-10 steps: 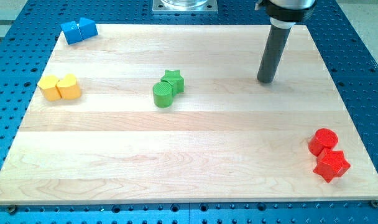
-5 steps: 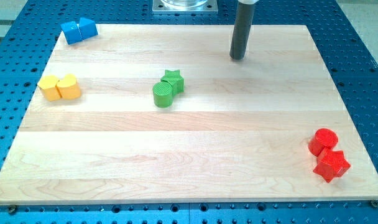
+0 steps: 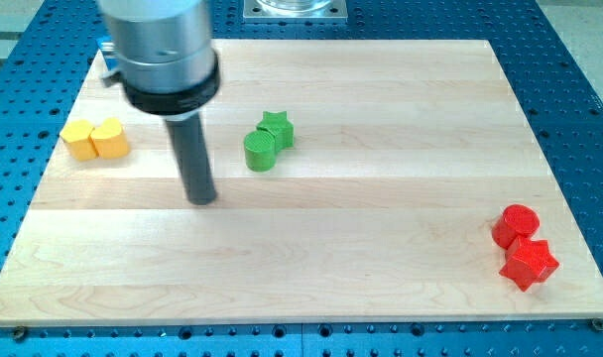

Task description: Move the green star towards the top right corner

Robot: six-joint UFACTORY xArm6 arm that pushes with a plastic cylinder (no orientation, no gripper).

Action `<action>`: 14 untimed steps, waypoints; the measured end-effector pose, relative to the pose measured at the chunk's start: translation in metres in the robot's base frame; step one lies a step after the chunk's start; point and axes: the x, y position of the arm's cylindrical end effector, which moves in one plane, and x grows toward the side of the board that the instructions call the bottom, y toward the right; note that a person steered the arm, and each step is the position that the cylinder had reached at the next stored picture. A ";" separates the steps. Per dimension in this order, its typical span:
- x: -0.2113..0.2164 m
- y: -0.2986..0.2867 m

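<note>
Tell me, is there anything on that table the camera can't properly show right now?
- Blue blocks, camera view, top left: almost wholly hidden behind the arm's big grey housing; only a sliver shows, so their shapes cannot be told.
- Arm: its upper part is cut off by the view's top edge.
- Green star: its lower left side is covered by the green cylinder touching it.
- My tip shows, left of the green pair.

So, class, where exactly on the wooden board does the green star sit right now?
The green star sits left of centre in the board's upper half, touching the green cylinder at its lower left; my tip is further to the lower left.
</note>
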 end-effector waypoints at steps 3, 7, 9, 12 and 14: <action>-0.099 0.070; -0.168 0.066; -0.092 0.008; -0.111 0.141; -0.102 0.086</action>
